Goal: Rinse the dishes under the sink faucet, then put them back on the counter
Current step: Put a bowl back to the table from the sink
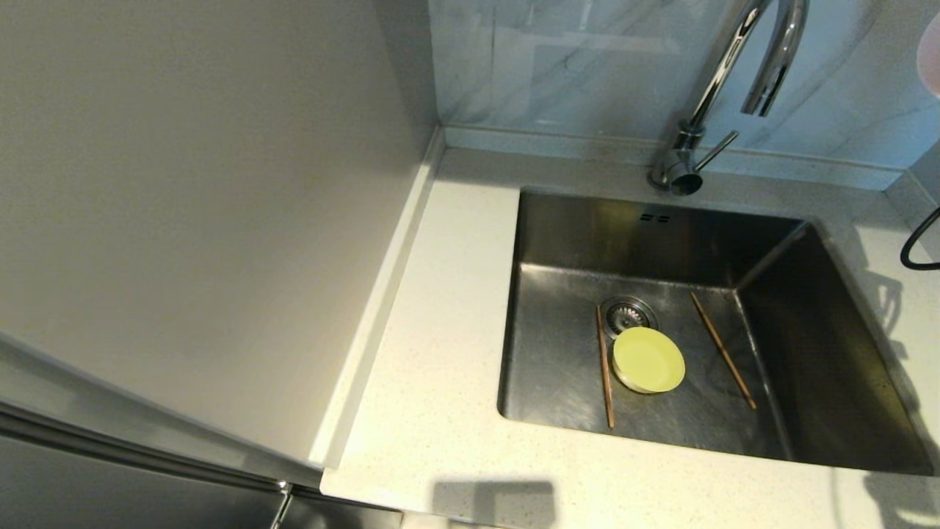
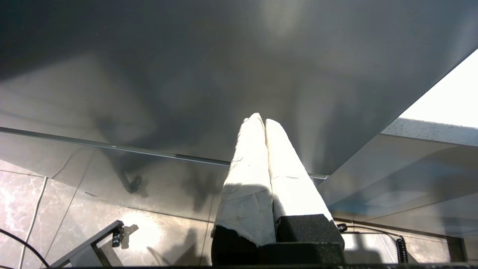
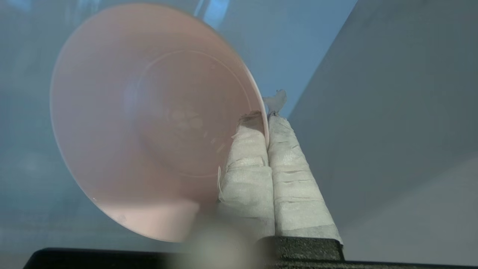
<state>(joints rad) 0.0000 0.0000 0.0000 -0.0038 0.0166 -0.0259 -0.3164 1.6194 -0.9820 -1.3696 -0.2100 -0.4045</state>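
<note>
A: What does the head view show?
B: The yellow-green bowl (image 1: pixel 648 359) sits in the sink (image 1: pixel 558 242) between two chopsticks (image 1: pixel 604 367). The faucet (image 1: pixel 734 81) stands behind. A bit of the pink bowl (image 1: pixel 931 55) peeks in high up, right of the spout.

A: And the left wrist view?
B: The left gripper (image 2: pixel 264 121) is pressed together, holding nothing, parked low by a cabinet.

A: The right wrist view?
B: The right gripper (image 3: pixel 267 116) pinches the pink bowl's rim, bowl beside its fingers. I think it should go slowly under the spout and squeeze firmly.
</note>
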